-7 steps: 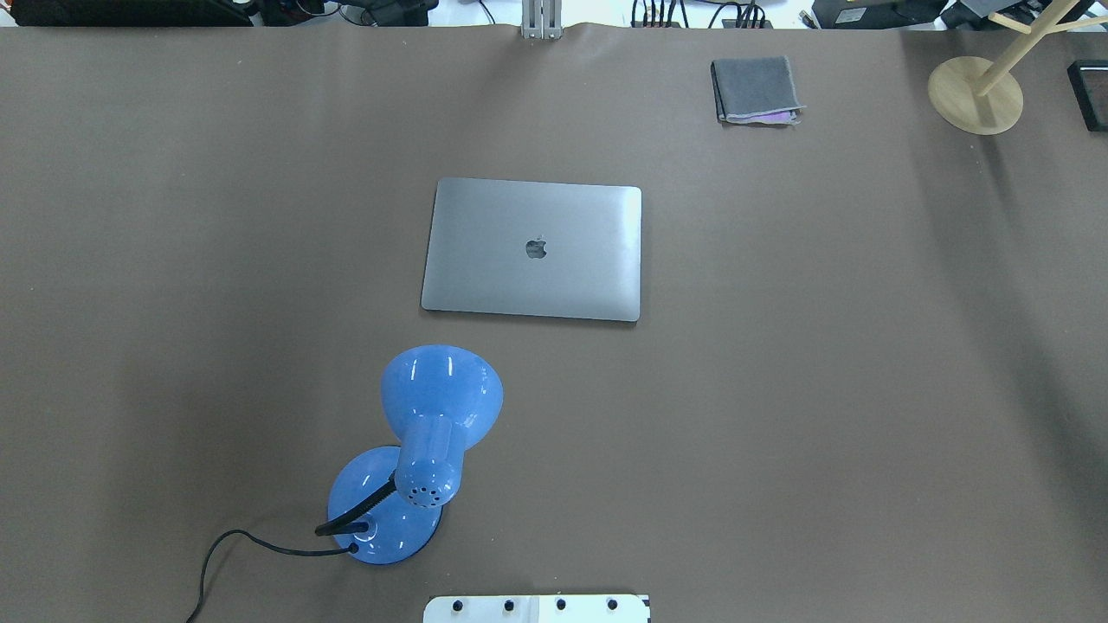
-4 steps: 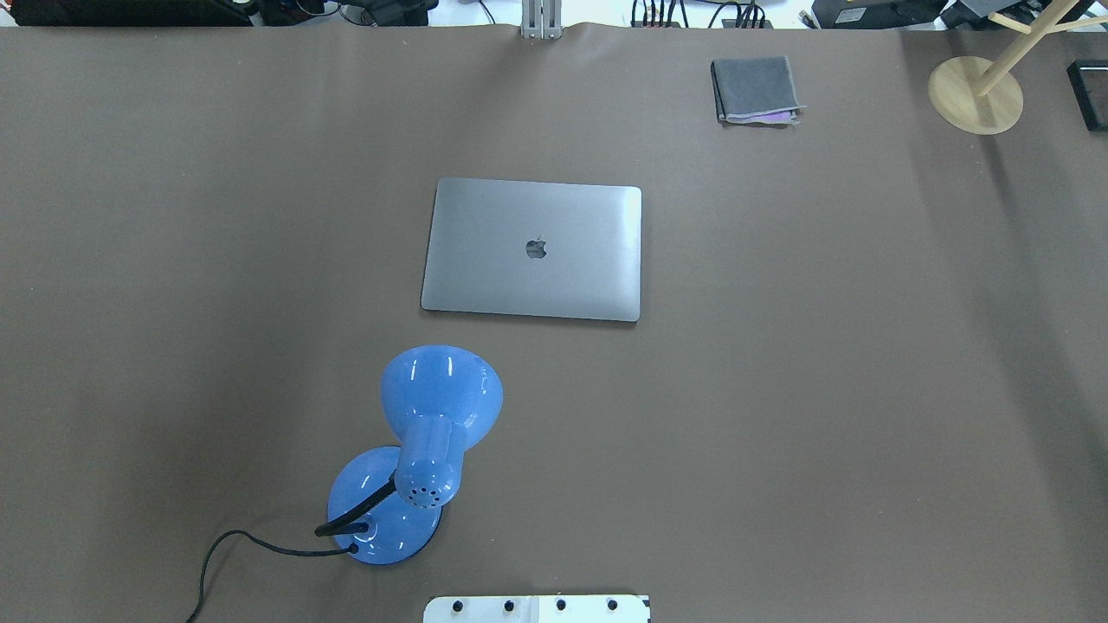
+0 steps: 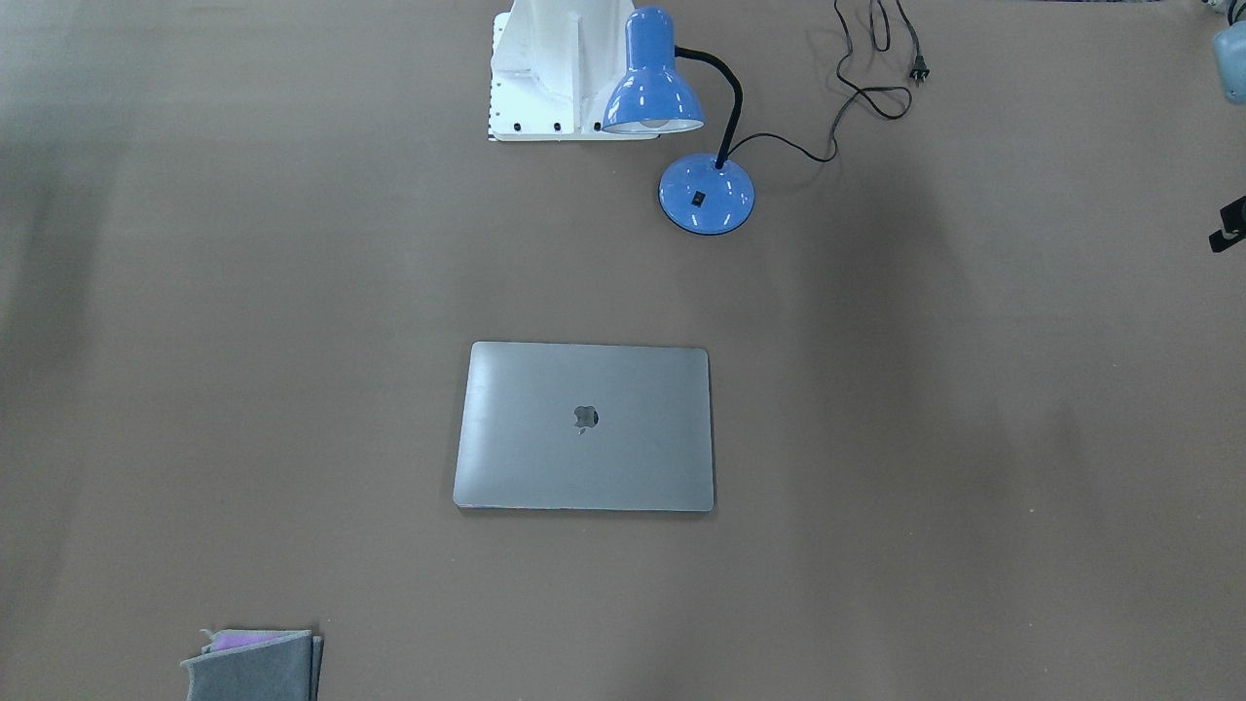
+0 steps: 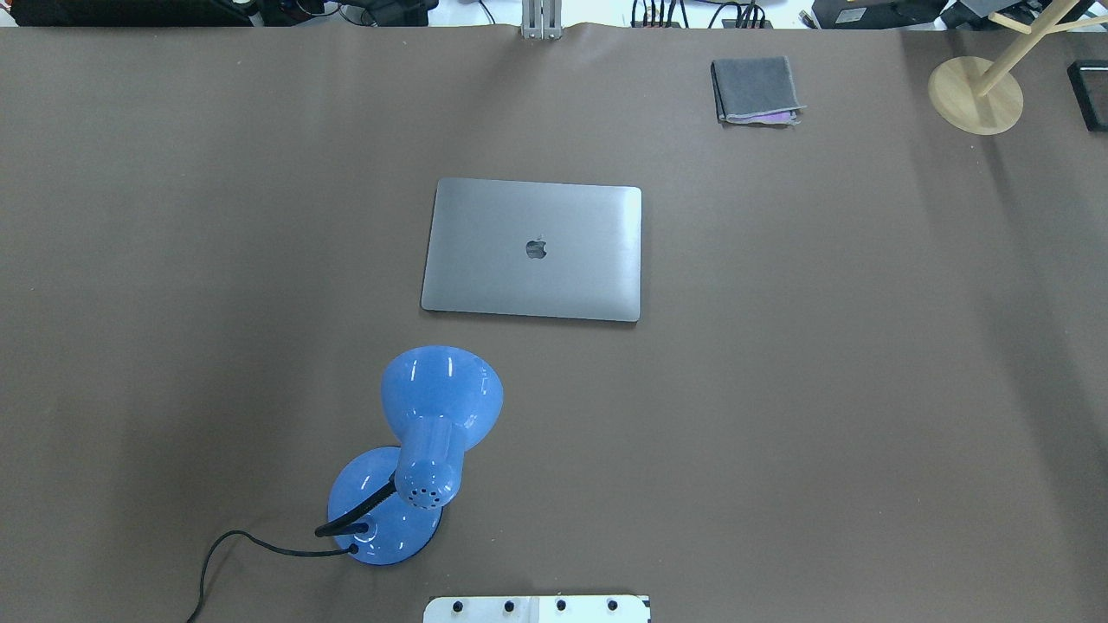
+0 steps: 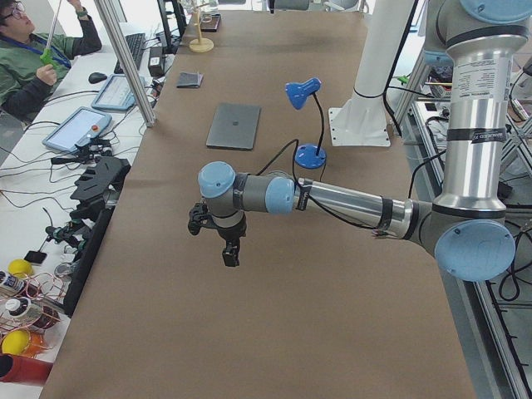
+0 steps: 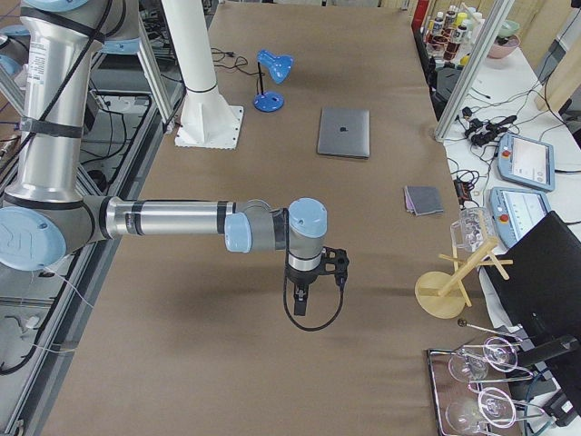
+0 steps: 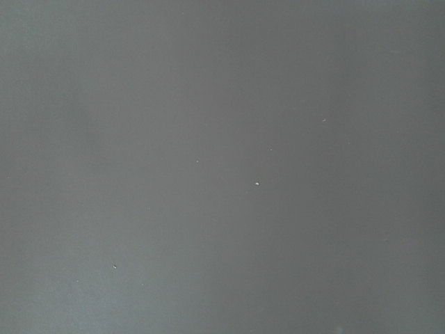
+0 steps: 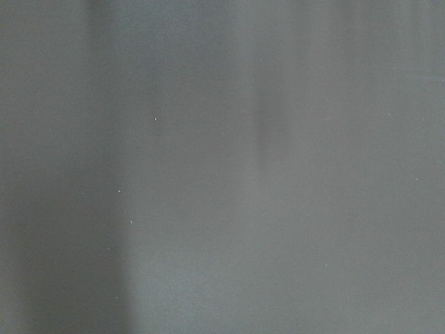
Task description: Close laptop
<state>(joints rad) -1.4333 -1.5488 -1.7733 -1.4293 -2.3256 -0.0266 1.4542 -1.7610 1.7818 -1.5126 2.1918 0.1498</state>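
Observation:
The laptop (image 4: 532, 249) is a slim grey one with an apple logo. It lies flat in the middle of the table with its lid down, and also shows in the front view (image 3: 584, 425) and the side views (image 5: 233, 125) (image 6: 344, 133). My left gripper (image 5: 230, 256) hangs over bare table far to the laptop's left. My right gripper (image 6: 301, 302) hangs over bare table far to its right. Both show clearly only in the side views, so I cannot tell if they are open or shut. Both wrist views show only brown table.
A blue desk lamp (image 4: 415, 450) stands between the robot base (image 4: 537, 608) and the laptop, its cord trailing left. A folded grey cloth (image 4: 755, 90) lies at the far right. A wooden stand (image 4: 975, 93) is at the far right corner. A person (image 5: 33, 58) sits beyond the table.

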